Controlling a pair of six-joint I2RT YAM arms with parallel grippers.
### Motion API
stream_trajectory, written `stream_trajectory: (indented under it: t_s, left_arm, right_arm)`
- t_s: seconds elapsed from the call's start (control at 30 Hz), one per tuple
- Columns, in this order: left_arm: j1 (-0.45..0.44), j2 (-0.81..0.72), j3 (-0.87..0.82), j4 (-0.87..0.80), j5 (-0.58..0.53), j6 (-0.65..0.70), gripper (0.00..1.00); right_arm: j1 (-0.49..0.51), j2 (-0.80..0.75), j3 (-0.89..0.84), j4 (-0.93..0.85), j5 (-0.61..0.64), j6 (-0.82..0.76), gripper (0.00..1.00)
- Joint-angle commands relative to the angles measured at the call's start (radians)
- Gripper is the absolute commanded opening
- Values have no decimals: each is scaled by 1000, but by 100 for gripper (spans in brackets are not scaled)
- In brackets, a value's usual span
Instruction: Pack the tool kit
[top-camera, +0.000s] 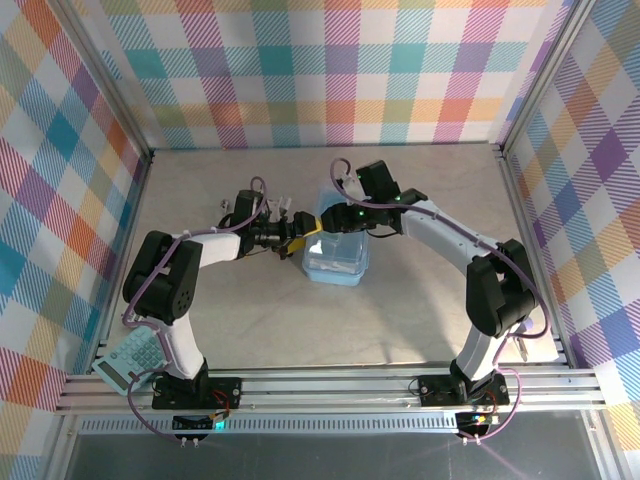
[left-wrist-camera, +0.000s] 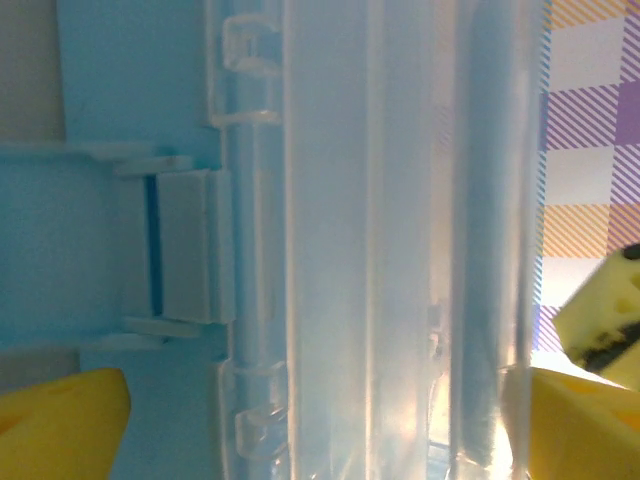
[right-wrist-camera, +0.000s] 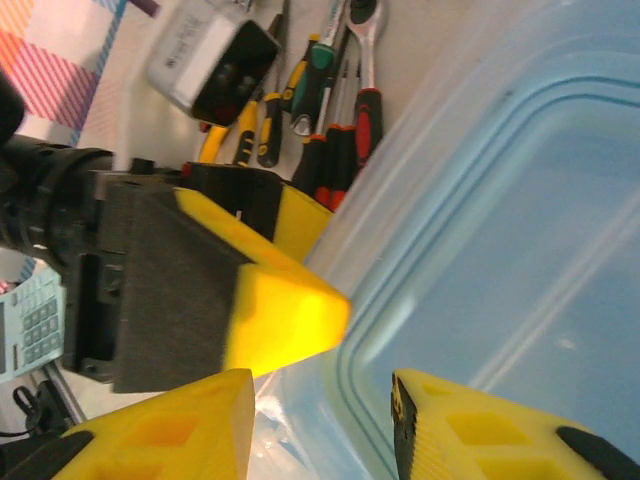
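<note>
On the beige counter (top-camera: 420, 320), the lid rim of the case (top-camera: 335, 262) runs between the left fingers (left-wrist-camera: 60, 425), spread wide and released, and between the right fingers (right-wrist-camera: 160, 435), half-parted; whether those grasp it cannot be told.

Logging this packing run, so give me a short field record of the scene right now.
case: light-blue, clear lid, middle of the table
left gripper: wide open, astride the case's edge
right gripper: jaws apart around the lid's rim, grip unclear
tools: loose on the table past the left gripper, outside the case
calculator: near-left corner, beside the left arm's base
</note>
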Motion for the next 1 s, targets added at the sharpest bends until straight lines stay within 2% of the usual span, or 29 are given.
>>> stream_trajectory:
  t_s: [0.0, 0.07, 0.23, 0.4, 0.53, 0.7, 0.97]
  left_arm:
    - [-15, -19, 25, 7, 2, -1, 96]
    - [-22, -36, 33, -12, -6, 7, 96]
    - [-87, -61, 74, -57, -51, 7, 96]
    - [-173, -52, 117, 11, -94, -82, 93]
    - [-184, -79, 126, -20, -115, -83, 93]
    - [-154, -168, 155, -345, -254, 122, 95]
    - [-59, -217, 127, -526, -383, 237, 96]
  right_arm:
    - [-25, -53, 22, -73, 60, -37, 44]
    - [-38, -79, 29, -119, 111, -50, 51]
    - [-55, -113, 64, -253, 292, -75, 85]
    - [-83, -80, 41, -298, 373, -49, 99]
    - [-88, -48, 22, -280, 394, -38, 99]
    - [-105, -24, 19, -281, 459, -54, 99]
    - [-123, 0, 10, -267, 420, -125, 98]
